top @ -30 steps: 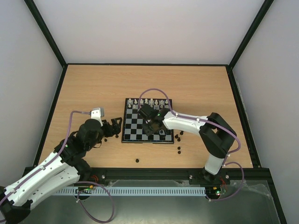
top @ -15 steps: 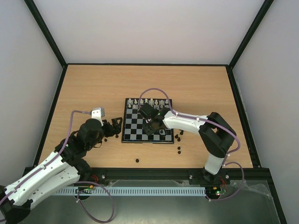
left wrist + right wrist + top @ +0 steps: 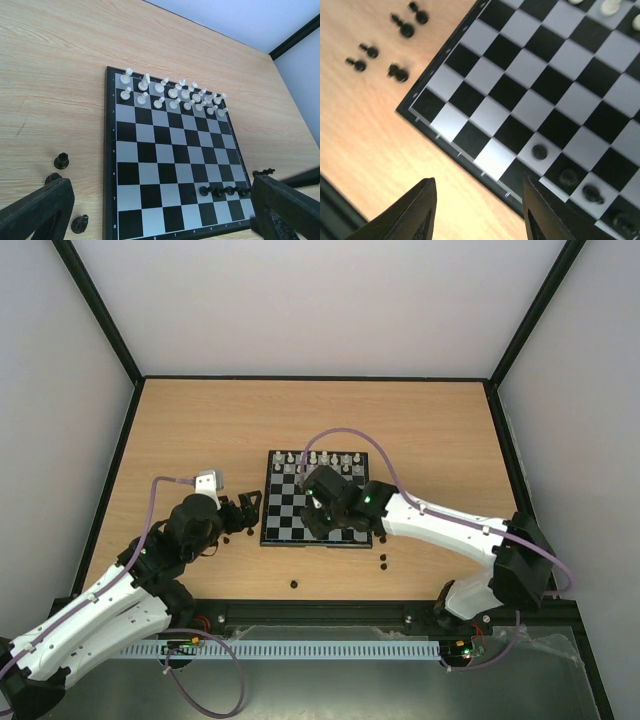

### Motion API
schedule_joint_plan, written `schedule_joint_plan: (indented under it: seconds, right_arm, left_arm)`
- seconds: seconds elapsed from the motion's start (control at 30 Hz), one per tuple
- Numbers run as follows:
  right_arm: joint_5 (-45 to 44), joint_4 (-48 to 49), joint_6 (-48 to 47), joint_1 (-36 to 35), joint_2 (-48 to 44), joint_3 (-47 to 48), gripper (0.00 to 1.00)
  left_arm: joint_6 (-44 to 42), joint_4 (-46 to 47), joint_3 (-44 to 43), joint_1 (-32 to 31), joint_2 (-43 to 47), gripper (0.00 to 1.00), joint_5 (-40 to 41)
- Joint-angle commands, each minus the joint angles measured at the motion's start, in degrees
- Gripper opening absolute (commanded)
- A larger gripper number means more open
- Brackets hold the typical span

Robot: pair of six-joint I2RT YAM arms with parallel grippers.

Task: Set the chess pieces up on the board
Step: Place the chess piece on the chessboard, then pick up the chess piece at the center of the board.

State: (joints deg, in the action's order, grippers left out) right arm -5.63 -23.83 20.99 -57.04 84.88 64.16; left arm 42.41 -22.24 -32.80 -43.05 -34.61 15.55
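— Where's the board [image 3: 165,150]?
— Under the right fingers [image 3: 417,212], parted and empty over its near edge; black pieces [image 3: 538,151] stand just beside.
— And the left fingers [image 3: 37,210]?
— Wide apart, empty, off its left edge, loose pieces [image 3: 61,160] on the table [image 3: 50,75] nearby.

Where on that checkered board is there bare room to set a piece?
Bare: middle rows of the small black-and-grey checkered board, between white chess pieces crowding two far rows and some black pawns near its right corner. Loose black pieces dot the wooden table.
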Motion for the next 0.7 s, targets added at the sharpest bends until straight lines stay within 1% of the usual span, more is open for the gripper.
schedule_joint_plan:
  seconds: [0.0,0.17,0.3,0.43,0.67]
  right_arm:
    - [-0.7,-3.9,3.1,-4.6,-2.9,-4.1,0.48]
    - [-0.9,-1.8,6.1,-9.0,-3.1,-8.2,0.48]
    - [-0.4,0.3,6.9,-12.7,-2.3,-9.2,0.47]
    - [-1.3,0.8,6.8,-17.5,1.1,-7.2,0.47]
    - [-1.9,1.0,7.5,-21.7,8.3,-3.5,0.47]
  left_arm:
    - [-0.7,-0.1,-2.3,0.5,-0.5,0.99,1.4]
    - [-0.7,-0.2,-2.4,0.5,-0.5,0.99,1.4]
    - [-0.3,-0.1,-1.9,0.5,-0.1,0.99,1.2]
    - [-0.1,-0.2,-1.4,0.5,0.3,0.99,1.2]
    - [0.1,-1.2,-1.1,0.6,2.3,1.0,1.3]
